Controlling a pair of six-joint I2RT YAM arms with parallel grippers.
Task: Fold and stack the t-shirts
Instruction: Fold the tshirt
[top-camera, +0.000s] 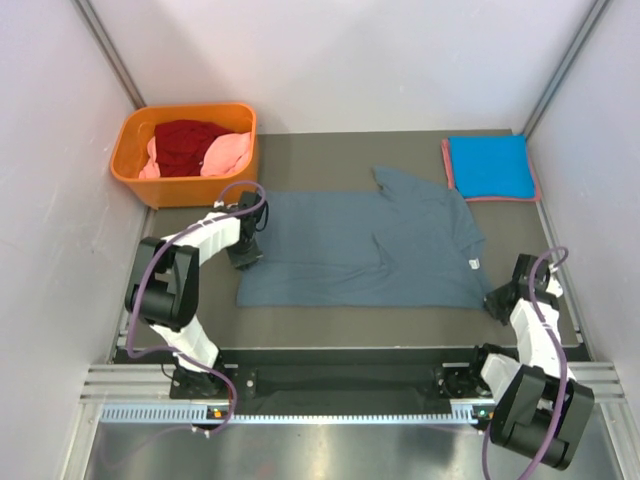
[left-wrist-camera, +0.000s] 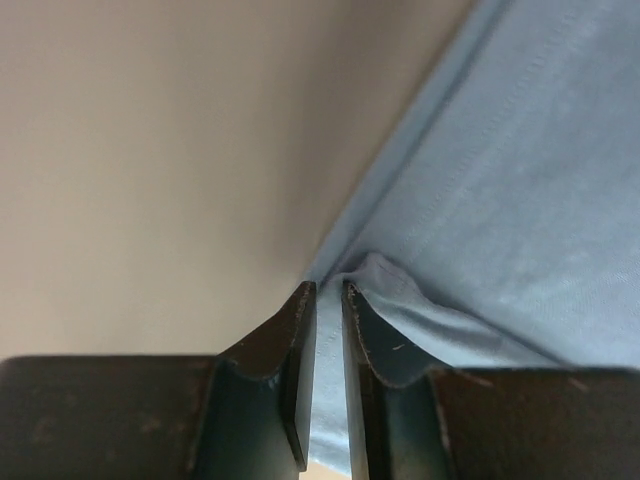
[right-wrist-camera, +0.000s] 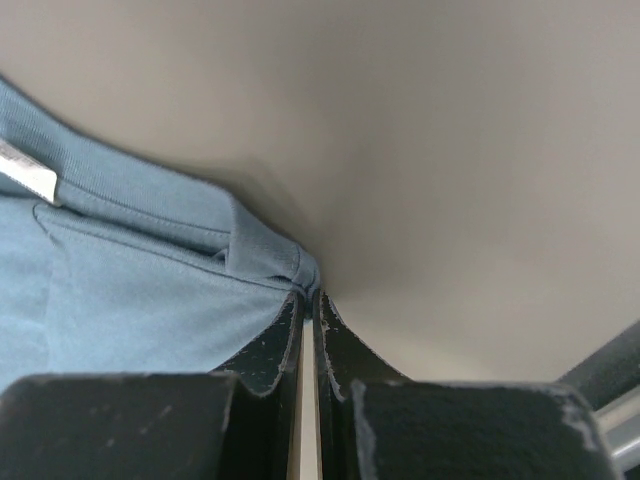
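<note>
**Two thin pinches on a wide shirt**

On the table (top-camera: 340, 325), the slate grey-blue t-shirt (top-camera: 370, 250) lies spread across the middle. It is close to the orange basket (top-camera: 190, 190), which holds the dark red tee (top-camera: 185, 140) and pink tee (top-camera: 228, 155), and to the bright blue tee (top-camera: 488, 165) folded on the salmon-red tee (top-camera: 446, 165). The left gripper (left-wrist-camera: 327, 290) is clamped on the shirt's left hem. The right gripper (right-wrist-camera: 308, 298) pinches the near right corner, close to the white tag (top-camera: 473, 263). Both bites look shallow, so an uneven lift could slip an edge free or skew the fold.

A grey-brown table (top-camera: 330, 325) is enclosed on three sides by pale, plain walls (top-camera: 340, 60); an aluminium rail (top-camera: 120, 385) is fixed along its near edge, and everything is evenly, softly lit.
</note>
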